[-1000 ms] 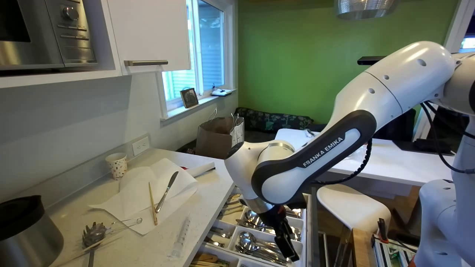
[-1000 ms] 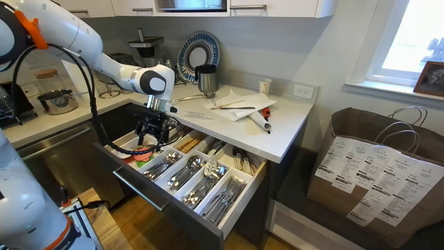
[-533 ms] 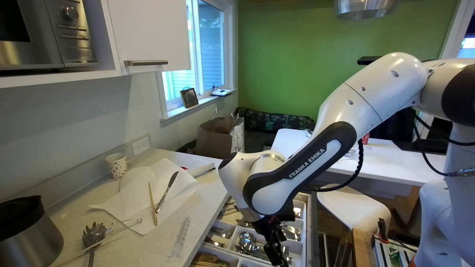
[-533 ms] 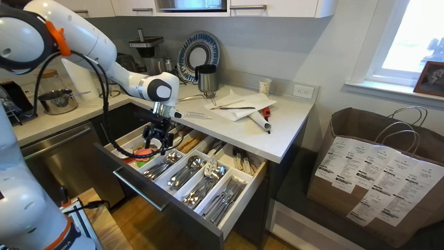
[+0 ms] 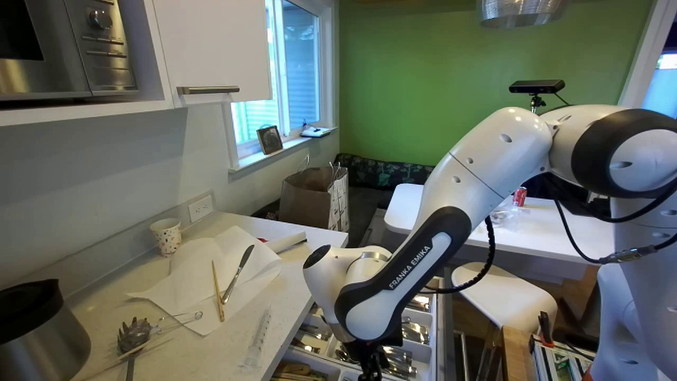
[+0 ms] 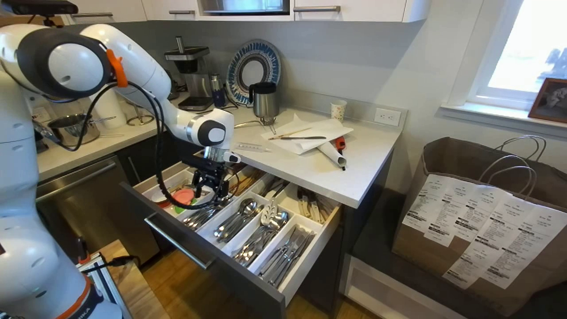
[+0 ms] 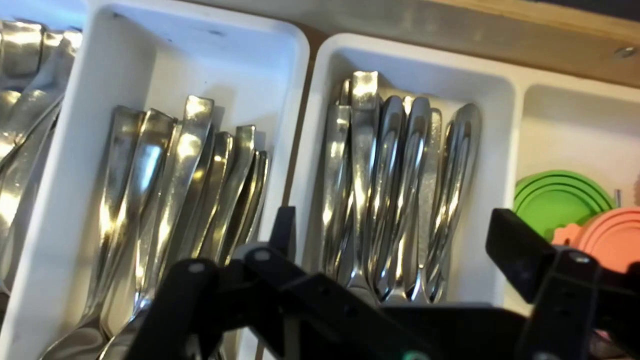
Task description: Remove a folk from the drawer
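The drawer (image 6: 239, 288) is pulled open and holds a white divided tray. My gripper (image 7: 400, 240) is open and empty above a tray compartment of silver cutlery (image 7: 390, 165). Its fingers lie over the compartment's two side walls in the wrist view. The heads of this cutlery are hidden behind the gripper, so I cannot tell which pieces are forks. The adjacent compartment holds spoons (image 7: 80, 340). In both exterior views the gripper (image 6: 210, 191) points down over the drawer; its tips are near the lower picture edge in an exterior view (image 5: 370, 370).
Green (image 7: 560, 200) and coral (image 7: 612, 237) lids lie in the compartment beside. The counter (image 6: 354, 164) overhangs the drawer's back, with paper, a table knife (image 5: 238, 275) and a steel jug (image 6: 266, 102) on it. A cutting-board-like wooden surface (image 6: 128, 270) stands before the drawer.
My gripper has moved down toward the cutlery, shifting left in an exterior view and right in an exterior view. It stays open. The cutlery and drawer have not visibly moved.
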